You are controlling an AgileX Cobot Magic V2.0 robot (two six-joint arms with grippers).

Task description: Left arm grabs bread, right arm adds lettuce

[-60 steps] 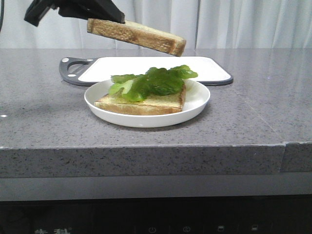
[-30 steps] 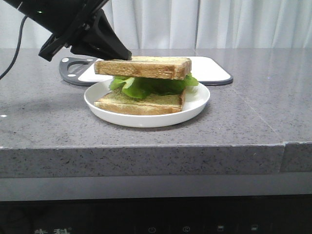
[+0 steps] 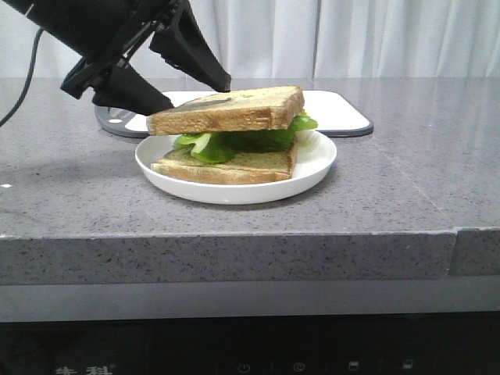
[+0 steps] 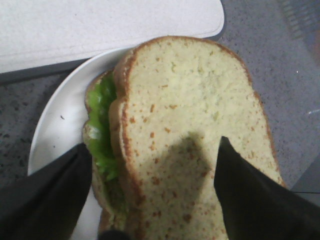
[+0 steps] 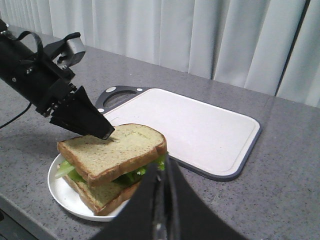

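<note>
A slice of bread [image 3: 226,109] lies tilted on top of the green lettuce [image 3: 242,141], which covers a second slice [image 3: 234,166] on a white plate [image 3: 234,191]. My left gripper [image 3: 197,95] is open at the top slice's left end, one finger above the bread and one beside it. In the left wrist view the bread [image 4: 195,115] fills the space between the spread fingers, with lettuce [image 4: 102,130] at its edge. My right gripper [image 5: 164,167] is shut on nothing, near the sandwich [image 5: 112,150] on its right side, and is out of the front view.
A white cutting board [image 3: 336,109] with a dark rim and handle lies just behind the plate. The grey stone counter [image 3: 406,180] drops off at its front edge. Pale curtains hang behind.
The left gripper brought the bread down from the air onto the lettuce, then opened. The slice now rests on the lettuce, its left end lower.
</note>
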